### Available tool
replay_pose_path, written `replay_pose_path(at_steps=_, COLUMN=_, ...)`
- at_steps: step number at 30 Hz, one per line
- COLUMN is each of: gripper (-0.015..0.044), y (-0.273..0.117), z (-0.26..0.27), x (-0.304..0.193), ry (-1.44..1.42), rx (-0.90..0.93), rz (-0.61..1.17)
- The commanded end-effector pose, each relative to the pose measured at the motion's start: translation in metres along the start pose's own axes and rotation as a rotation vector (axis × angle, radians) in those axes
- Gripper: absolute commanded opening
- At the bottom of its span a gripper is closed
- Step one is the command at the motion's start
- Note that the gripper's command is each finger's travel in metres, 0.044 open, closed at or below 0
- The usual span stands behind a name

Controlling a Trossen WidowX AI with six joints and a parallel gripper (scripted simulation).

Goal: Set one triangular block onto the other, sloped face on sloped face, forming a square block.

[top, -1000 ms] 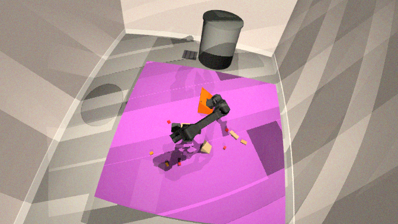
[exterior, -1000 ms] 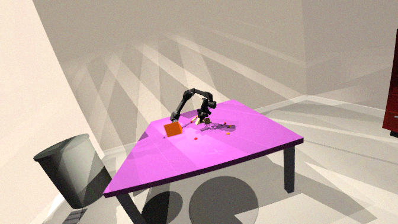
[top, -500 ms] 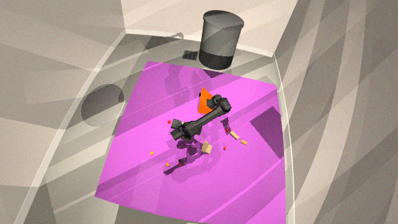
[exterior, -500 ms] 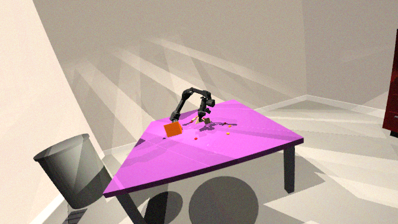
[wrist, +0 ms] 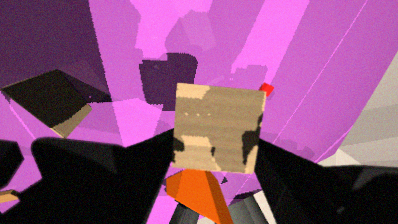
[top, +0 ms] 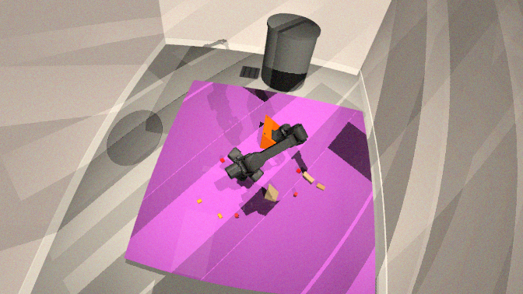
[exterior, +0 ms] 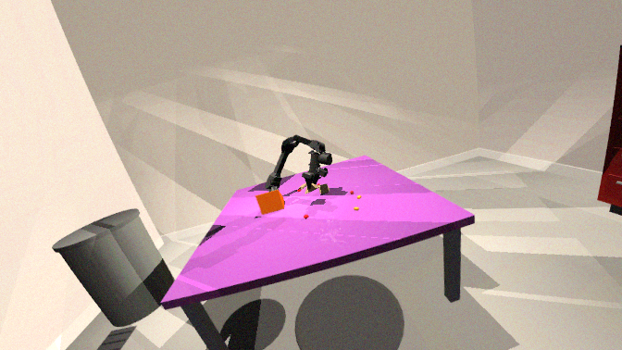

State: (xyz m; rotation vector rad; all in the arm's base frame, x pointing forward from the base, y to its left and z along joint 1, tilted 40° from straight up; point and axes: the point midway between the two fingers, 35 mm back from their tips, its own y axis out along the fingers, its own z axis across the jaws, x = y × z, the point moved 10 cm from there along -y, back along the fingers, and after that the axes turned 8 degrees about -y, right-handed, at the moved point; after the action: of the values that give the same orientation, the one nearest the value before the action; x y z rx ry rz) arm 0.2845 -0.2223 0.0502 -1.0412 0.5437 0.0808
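Observation:
My gripper [wrist: 212,135] [exterior: 312,187] is shut on one tan triangular block [wrist: 217,125]. In the wrist view a square face of this block shows between the two black fingers. It is held above the magenta table [top: 187,241] [exterior: 278,259]; in the top view the hand hides it. The other tan triangular block [top: 272,193] [exterior: 324,189] [wrist: 47,95] rests on the table, apart from the held block, off to the left in the wrist view and below the hand in the top view. The exact height of the held block and where its slope points cannot be told.
A large orange block [top: 268,134] [exterior: 270,202] [wrist: 192,187] stands beside the arm's base. Two tan planks [top: 308,177] [top: 320,187] lie right of the resting block. Several small red cubes [top: 295,194] [wrist: 266,90] and two yellow pieces [top: 199,201] [top: 219,215] lie around.

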Motion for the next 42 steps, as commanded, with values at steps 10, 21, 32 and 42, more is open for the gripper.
replay_pose_path(at_steps=10, gripper=0.0000, y=0.000, z=-0.003, x=-0.015, ry=0.435, rx=0.060, rz=-0.106)
replay_pose_path(at_steps=21, gripper=0.0000, y=0.001, z=-0.006, x=-0.027, ry=0.796, rx=0.141, rz=-0.172)
replay_pose_path(at_steps=32, gripper=0.0000, y=0.004, z=-0.009, x=-0.039, ry=1.151, rx=0.248, rz=-0.216)
replay_pose_path(at_steps=42, gripper=0.0000, y=0.004, z=-0.009, x=-0.043, ry=1.261, rx=0.288, rz=-0.224)
